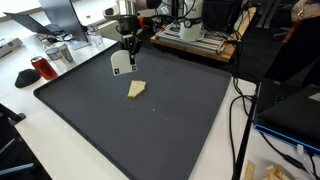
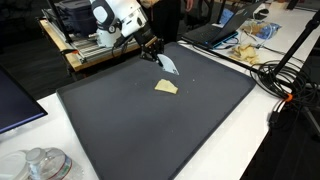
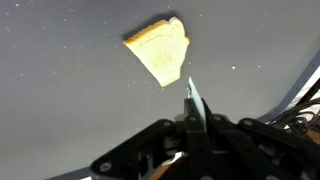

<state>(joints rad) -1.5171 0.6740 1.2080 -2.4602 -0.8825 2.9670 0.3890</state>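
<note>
My gripper (image 1: 126, 48) is clamped on a thin white card (image 1: 121, 63), fingers nearly together w/ just the card between them. In the wrist view the card shows edge-on, a slim strip sticking out ahead of me. It hangs below me over the far part of the dark mat (image 1: 150, 130); can't tell if its lower edge meets the mat. A pale wedge (image 1: 136, 89), bread-like, lies flat on the mat near the card's tip but apart from it, only small crumbs on the mat around it. Containers all sit off the mat. In an exterior view there's a red cup (image 1: 40, 68) on the white table by the mat's corner, w/ a clear glass vessel (image 1: 58, 52) just beside it; contents of both too small to tell. In an exterior view, clear glass jars (image 2: 40, 165) stand at the near corner, insides unclear, and a crumpled yellowish bag (image 2: 245, 45) lies past the mat's far side, contents hidden.
</note>
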